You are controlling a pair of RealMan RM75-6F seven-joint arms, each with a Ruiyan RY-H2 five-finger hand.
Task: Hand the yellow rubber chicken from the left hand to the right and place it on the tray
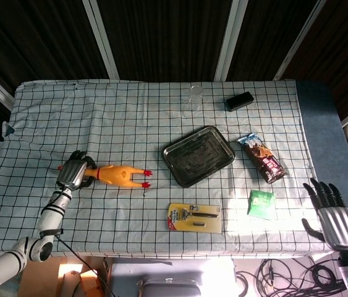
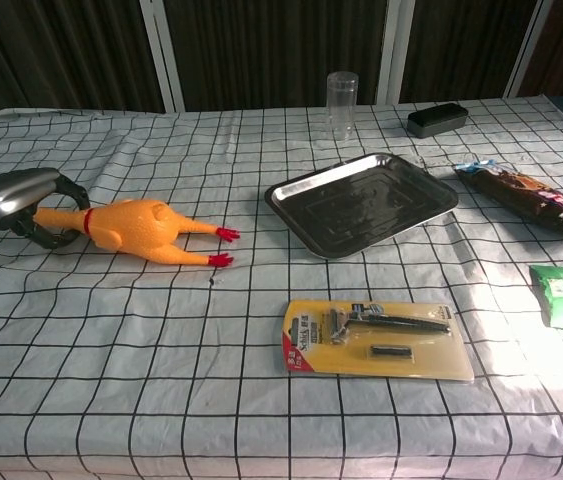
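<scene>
Table [image 1: 130,117]: draped in a white cloth with a black grid, carrying everything below.
Tray [image 1: 198,156]: dark metal, rectangular, near the middle of the cloth, set at an angle; nothing in it.
Left hand [image 1: 73,174]: low at the left side of the table, fingers curled around the head and neck end of the chicken, gripping it; in the chest view [image 2: 23,200] dark fingers wrapped about the neck beside the red collar.
Right hand [image 1: 331,210]: off the table's near right corner, fingers spread and pointing away, holding nothing; outside the chest view.
Yellow rubber chicken [image 1: 119,175]: lying on the cloth well left of the tray, head end in the left hand, red feet pointing toward the tray; whether fully resting or slightly raised cannot be told. Chest view [image 2: 141,229]: body along the cloth, legs stretched right.
Razor pack [image 1: 193,217]: yellow card with a razor under blister, flat near the front edge, below the tray.
Snack bag [image 1: 263,159]: brown wrapper, right of the tray, lying lengthwise.
Green packet [image 1: 261,202]: small, flat, below the snack bag.
Black case [image 1: 240,100]: small oblong box near the far edge.
Clear glass [image 1: 196,97]: upright, left of the black case, beyond the tray.
</scene>
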